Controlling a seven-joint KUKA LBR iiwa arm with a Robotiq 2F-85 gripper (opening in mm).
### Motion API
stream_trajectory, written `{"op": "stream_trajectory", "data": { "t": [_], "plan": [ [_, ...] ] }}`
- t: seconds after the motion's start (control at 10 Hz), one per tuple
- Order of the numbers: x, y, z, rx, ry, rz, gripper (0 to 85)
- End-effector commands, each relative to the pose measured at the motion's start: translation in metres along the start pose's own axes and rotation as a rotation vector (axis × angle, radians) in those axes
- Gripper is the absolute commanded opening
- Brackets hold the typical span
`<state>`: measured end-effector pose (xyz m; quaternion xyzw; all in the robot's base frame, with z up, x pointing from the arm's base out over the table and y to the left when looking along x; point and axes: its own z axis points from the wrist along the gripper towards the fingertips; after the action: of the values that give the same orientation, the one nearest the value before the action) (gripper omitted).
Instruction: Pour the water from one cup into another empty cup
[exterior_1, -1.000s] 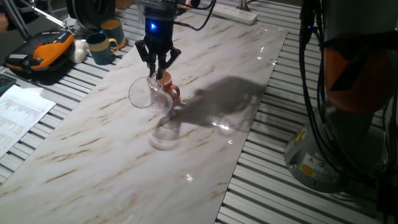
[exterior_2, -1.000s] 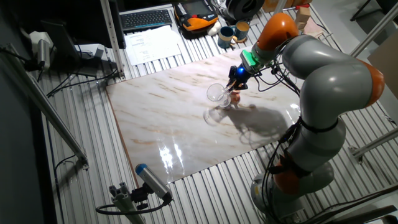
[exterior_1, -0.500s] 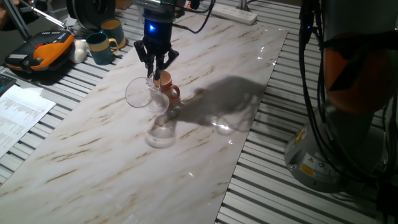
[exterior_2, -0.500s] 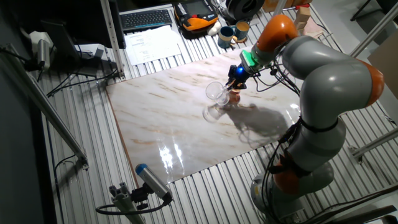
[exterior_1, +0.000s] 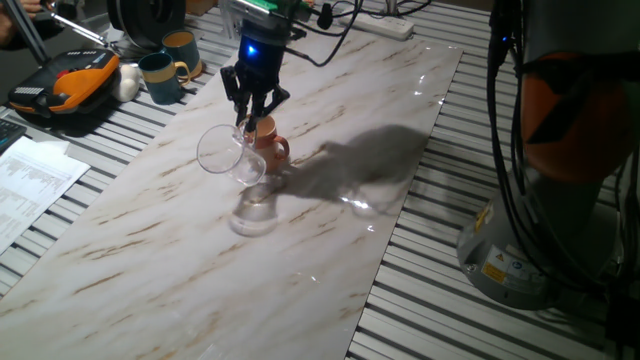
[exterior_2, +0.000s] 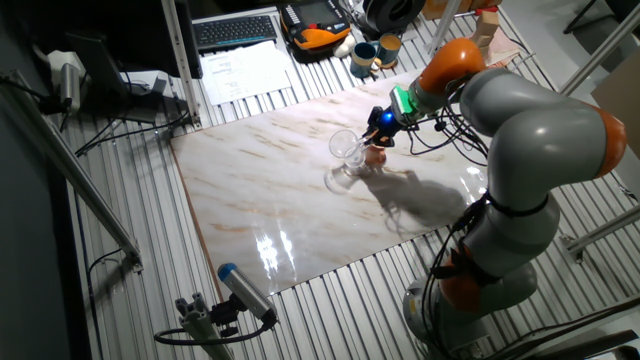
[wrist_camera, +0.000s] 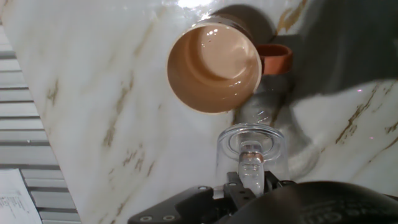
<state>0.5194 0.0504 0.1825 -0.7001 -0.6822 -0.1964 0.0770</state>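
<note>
My gripper (exterior_1: 250, 120) is shut on the clear loop handle of the glass mug (exterior_1: 222, 153), holding it lifted off the marble board and tipped onto its side. Its mouth faces left, away from the terracotta mug (exterior_1: 269, 143), which stands upright just right of it and under the fingers. From the other side, the glass mug (exterior_2: 347, 148) hangs left of the terracotta mug (exterior_2: 376, 156). In the hand view the terracotta mug (wrist_camera: 214, 67) shows a glossy inside, and the glass mug (wrist_camera: 250, 143) sits end-on above my gripper (wrist_camera: 252, 182). I cannot make out water in the glass.
A teal mug and a tan mug stand at the back left beside an orange-and-black device (exterior_1: 64, 86). Papers (exterior_1: 28, 182) lie off the board's left edge. A white power strip (exterior_1: 382, 22) lies at the far end, and the robot base (exterior_1: 545, 180) stands at the right.
The gripper has turned slightly with the glass mug, which is still beside the terracotta mug. The terracotta mug has not moved.
</note>
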Motion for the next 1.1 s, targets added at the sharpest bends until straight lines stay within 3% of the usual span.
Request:
{"op": "stream_trajectory", "data": {
  "t": [0.0, 0.3, 0.7, 0.8, 1.0],
  "plan": [
    [0.000, -0.001, 0.001, -0.019, 0.001, 0.013, 0.0],
    [0.001, -0.005, 0.003, -0.026, -0.016, 0.020, 0.0],
    [0.001, -0.015, 0.006, -0.042, 0.000, 0.028, 0.0],
    [0.000, -0.016, 0.007, -0.037, -0.006, 0.027, 0.0],
    [-0.001, -0.018, 0.008, -0.009, -0.043, 0.017, 0.0]
  ]
}}
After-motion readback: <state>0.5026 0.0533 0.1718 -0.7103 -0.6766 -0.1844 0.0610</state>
